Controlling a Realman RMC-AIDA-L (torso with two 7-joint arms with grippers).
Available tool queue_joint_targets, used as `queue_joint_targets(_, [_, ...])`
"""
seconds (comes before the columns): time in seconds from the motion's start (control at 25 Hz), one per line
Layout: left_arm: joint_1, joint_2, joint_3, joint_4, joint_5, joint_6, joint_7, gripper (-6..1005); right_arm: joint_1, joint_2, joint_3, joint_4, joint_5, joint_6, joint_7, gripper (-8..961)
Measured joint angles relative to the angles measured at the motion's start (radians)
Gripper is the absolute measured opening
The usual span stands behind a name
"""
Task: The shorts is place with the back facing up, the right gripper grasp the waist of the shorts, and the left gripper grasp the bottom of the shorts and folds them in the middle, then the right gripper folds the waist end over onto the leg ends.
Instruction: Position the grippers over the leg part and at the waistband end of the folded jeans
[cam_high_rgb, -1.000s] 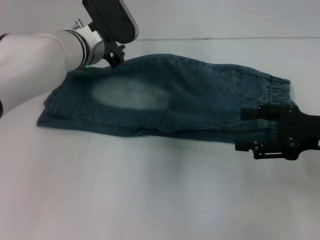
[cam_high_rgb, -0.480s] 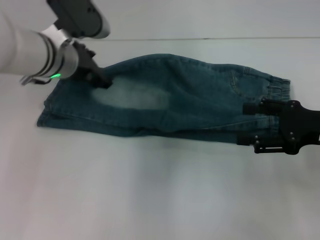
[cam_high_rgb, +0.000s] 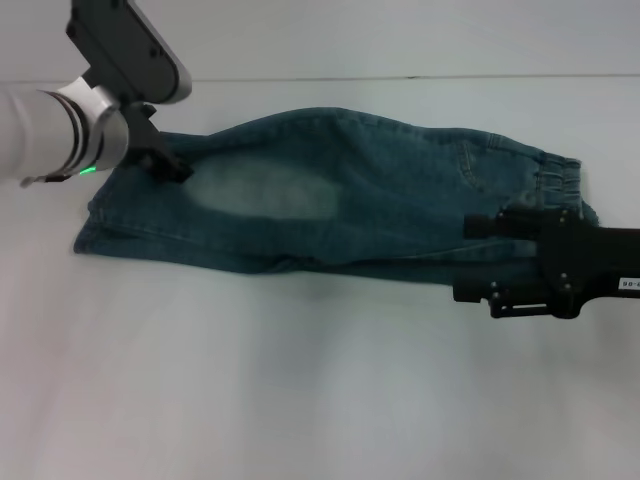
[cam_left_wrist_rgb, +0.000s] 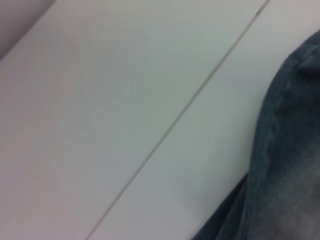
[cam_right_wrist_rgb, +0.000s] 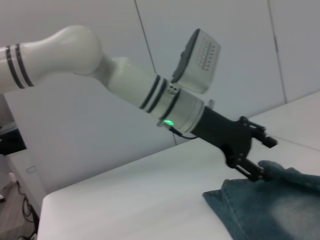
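Both grippers sit at the shorts (cam_high_rgb: 340, 195), folded lengthwise mid-frame: my left gripper (cam_high_rgb: 165, 160) at upper left, grip unclear; my right gripper (cam_high_rgb: 500, 262) open beside the waist, ready to fold.

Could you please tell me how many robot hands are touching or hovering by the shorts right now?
2. The left hand sits at the far edge of the shorts near the leg end; the right hand is at the waist end on the near side. None appear hidden.

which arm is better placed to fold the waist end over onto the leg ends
Right. The right gripper sits at the elastic waist of the already halved shorts; the left gripper is over the opposite end, by the leg ends.
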Motion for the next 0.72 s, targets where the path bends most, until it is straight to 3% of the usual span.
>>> queue_joint_targets(0.36, [-0.071, 0.017, -0.003, -0.183, 0.001, -0.142, 0.030, 639, -0.003, 0.000, -0.006, 0.014, 0.000, -0.006, -0.001, 916])
queue_joint_targets(0.72, [-0.091, 0.033, -0.003, -0.230, 0.002, -0.162, 0.043, 644, -0.009, 0.000, 0.001, 0.014, 0.010, 0.022, -0.012, 916])
